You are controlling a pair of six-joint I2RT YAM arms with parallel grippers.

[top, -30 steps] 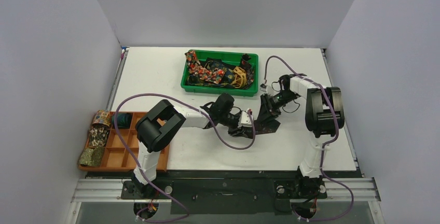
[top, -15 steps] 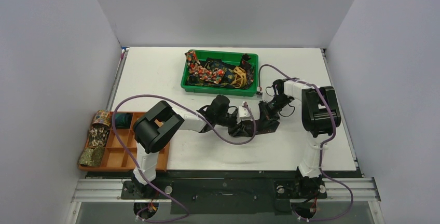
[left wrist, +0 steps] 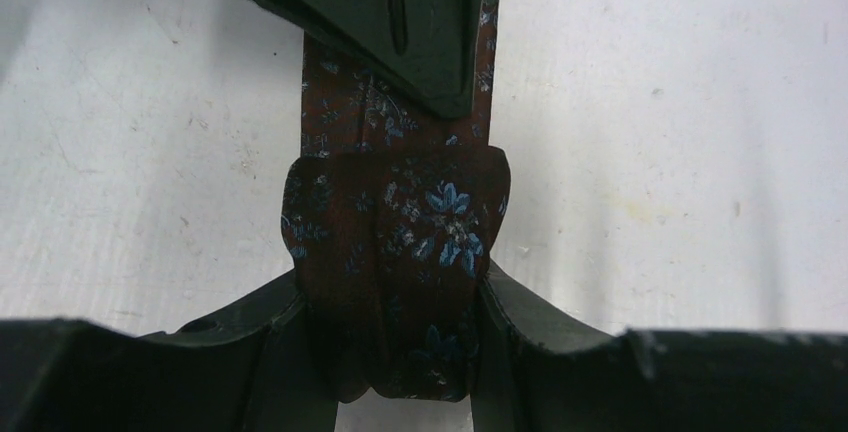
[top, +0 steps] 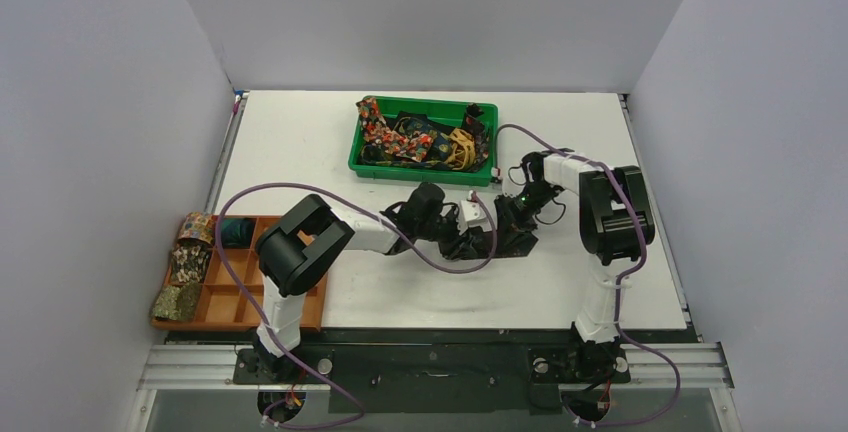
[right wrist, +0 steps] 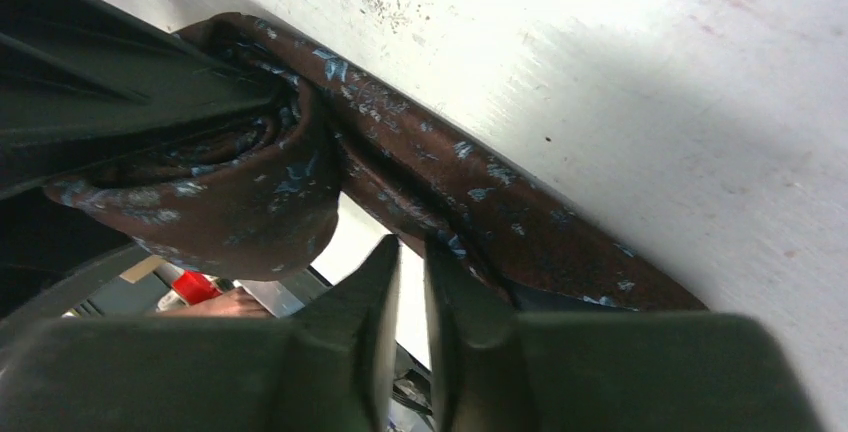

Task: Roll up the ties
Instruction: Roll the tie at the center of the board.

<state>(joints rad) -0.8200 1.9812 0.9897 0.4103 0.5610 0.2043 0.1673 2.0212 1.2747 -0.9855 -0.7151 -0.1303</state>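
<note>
A white counter [top: 300, 142] carries a green plastic bin [top: 400, 173] toward its far middle and an orange divided tray [top: 228, 302] at its near left edge, well apart.

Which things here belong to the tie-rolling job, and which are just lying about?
Job: brown tie, partly coiled in the left tool; right tool by its flat tail; loose ties in the green bin; coiled ties in the orange tray.
Lying about: purple cables.
</note>
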